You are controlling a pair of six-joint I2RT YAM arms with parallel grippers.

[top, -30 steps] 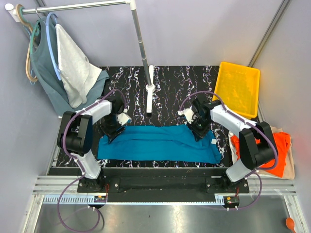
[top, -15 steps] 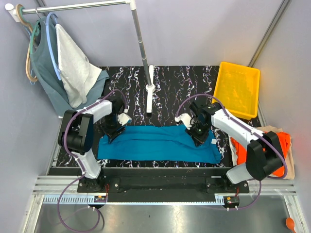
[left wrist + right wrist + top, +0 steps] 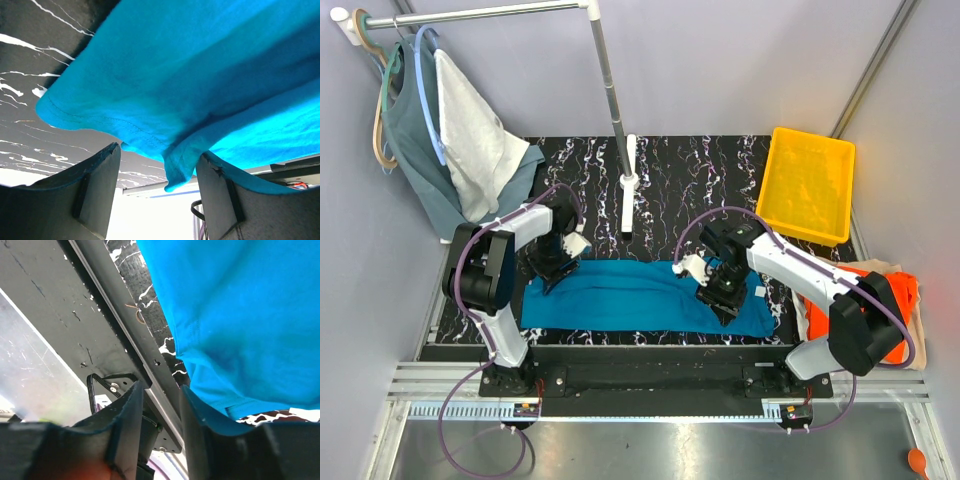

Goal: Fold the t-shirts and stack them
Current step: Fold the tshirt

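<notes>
Count: three t-shirts, two hands, two hung garments, one tray.

Teal t-shirt point(image 3: 630, 295): lies in a long folded band across the near part of the desk point(image 3: 680, 170), its near hem just beside the desk's near edge. Its right end reaches close to the right edge.

Orange t-shirt point(image 3: 908, 295) lies on a cream t-shirt point(image 3: 922, 345), off the desk's right edge and well apart from the teal one.

Left hand point(image 3: 548, 270): at the shirt's far left corner. The wrist view shows its fingers point(image 3: 95, 190) spread, with a loose fold of teal hem hanging between them, not pinched.

Right hand point(image 3: 720, 298): over the shirt's right part, fingers point(image 3: 125, 425) slightly parted, nothing between them.

A broad strip of desk top shows between the shirt and the yellow tray point(image 3: 810, 190) at the far right corner.

Grey-green top point(image 3: 415, 150) and white cloth point(image 3: 470, 150) hang at far left.
</notes>
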